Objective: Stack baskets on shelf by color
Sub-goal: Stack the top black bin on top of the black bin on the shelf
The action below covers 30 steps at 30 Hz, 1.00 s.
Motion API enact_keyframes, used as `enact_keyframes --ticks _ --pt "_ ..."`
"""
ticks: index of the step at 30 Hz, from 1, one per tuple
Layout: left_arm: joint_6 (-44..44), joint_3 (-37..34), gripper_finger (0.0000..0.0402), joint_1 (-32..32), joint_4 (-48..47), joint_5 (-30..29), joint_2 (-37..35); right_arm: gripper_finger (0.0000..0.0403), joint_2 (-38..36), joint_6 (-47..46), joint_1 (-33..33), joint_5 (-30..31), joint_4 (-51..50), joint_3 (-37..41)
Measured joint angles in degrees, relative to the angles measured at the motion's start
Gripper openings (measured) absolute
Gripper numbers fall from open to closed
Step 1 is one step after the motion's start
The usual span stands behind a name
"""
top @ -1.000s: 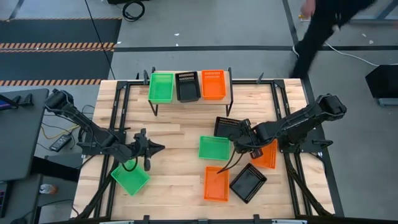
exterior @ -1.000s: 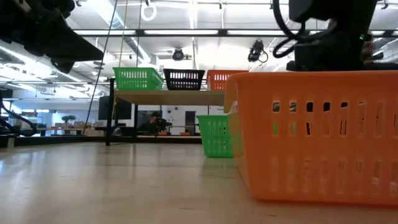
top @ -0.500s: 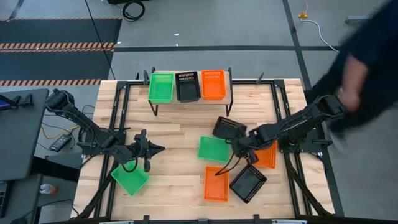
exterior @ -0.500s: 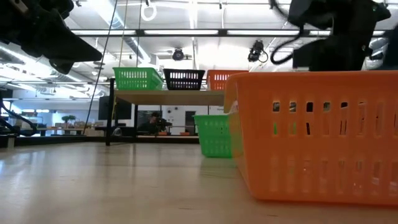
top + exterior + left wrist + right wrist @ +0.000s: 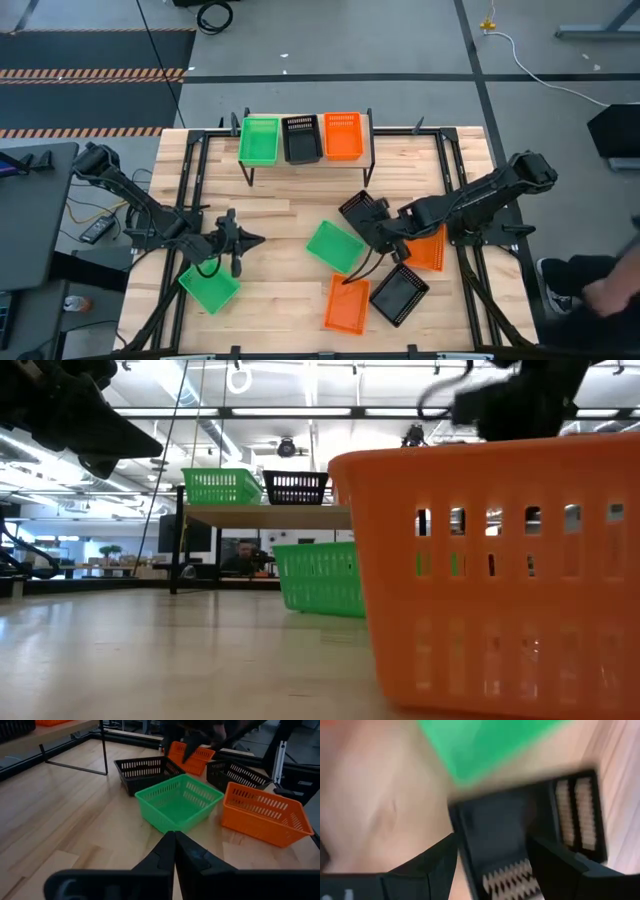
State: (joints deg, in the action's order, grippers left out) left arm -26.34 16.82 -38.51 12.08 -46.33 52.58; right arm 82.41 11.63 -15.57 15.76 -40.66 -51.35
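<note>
The shelf (image 5: 368,140) at the table's far edge carries one green (image 5: 259,140), one black (image 5: 301,139) and one orange basket (image 5: 343,136), side by side. My right gripper (image 5: 378,232) is open at the near right end of a loose black basket (image 5: 358,210) in mid-table. That basket stands skewed, and a turned green basket (image 5: 334,247) sits at its near left. My left gripper (image 5: 262,239) hangs shut over bare wood at the left, holding nothing. Its tips (image 5: 174,834) point at the mid-table baskets. Another green basket (image 5: 208,288) lies near it. My right gripper (image 5: 491,842) comes at the black basket (image 5: 495,820) slanting down from the table's right. One finger (image 5: 442,865) stands outside its end wall, the other (image 5: 555,865) over its inside. The wrist view is blurred, so I cannot tell whether they touch the wall.
An orange basket (image 5: 345,303) and a black one (image 5: 398,293) lie near the front edge. Another orange basket (image 5: 428,250) sits under my right arm. The front orange basket (image 5: 500,570) fills the right half of the low view. Black frame rails run along both table sides. A person (image 5: 600,290) is off the table's right.
My right gripper has tipped and swung toward the table's left and near edge. The black basket has turned with it and slid a little. The mid-table green basket has slid left and nearer and turned about. The front orange basket has shifted nearer.
</note>
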Motion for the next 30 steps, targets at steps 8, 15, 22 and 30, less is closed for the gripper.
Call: enact_keyframes --ticks 8,15,22,30 --pt "-0.03 0.0 0.0017 -0.32 0.02 -0.07 0.0 0.0241 0.0 -3.79 1.88 -3.12 -2.06 2.55" --pt "-0.03 0.0 0.0013 -0.32 0.0 -0.13 0.0 0.0201 0.0 -3.55 1.88 -3.6 0.59 7.28" --pt "-0.06 0.0 0.0016 -0.32 0.0 -0.17 0.0 0.0098 0.0 -2.49 1.89 -3.35 3.59 8.45" --pt "-0.08 0.0 0.0013 -0.32 0.02 -0.41 0.0 0.0022 0.0 -3.17 1.06 -3.2 2.8 5.97"
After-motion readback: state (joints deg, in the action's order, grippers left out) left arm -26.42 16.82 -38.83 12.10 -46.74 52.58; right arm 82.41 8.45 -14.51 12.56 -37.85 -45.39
